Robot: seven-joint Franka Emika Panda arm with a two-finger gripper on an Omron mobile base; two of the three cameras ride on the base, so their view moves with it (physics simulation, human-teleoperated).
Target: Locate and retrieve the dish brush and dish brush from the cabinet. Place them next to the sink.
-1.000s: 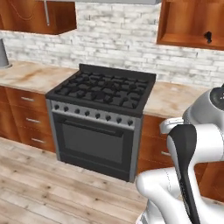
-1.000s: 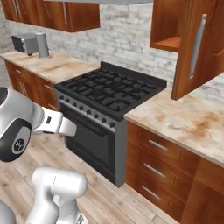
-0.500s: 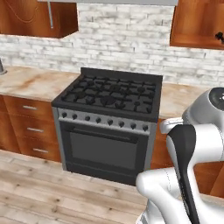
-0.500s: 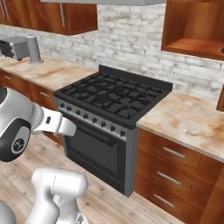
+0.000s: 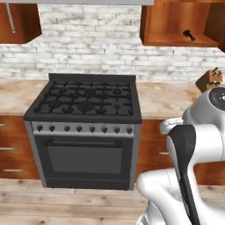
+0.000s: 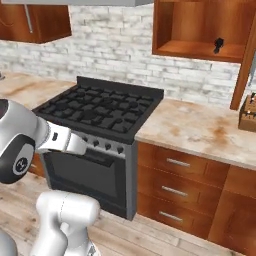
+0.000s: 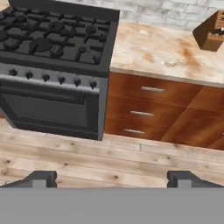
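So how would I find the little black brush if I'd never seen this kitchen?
Find the black stove, then look up and right to the open wooden cabinet on the wall. The brush sits on its shelf, a tiny black thing against bare brown wood.

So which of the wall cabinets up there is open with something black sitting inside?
The cabinet right of the stove, above the marble counter. It shows a bare wooden interior with a dish brush on its shelf; the left cabinet shows nothing inside.
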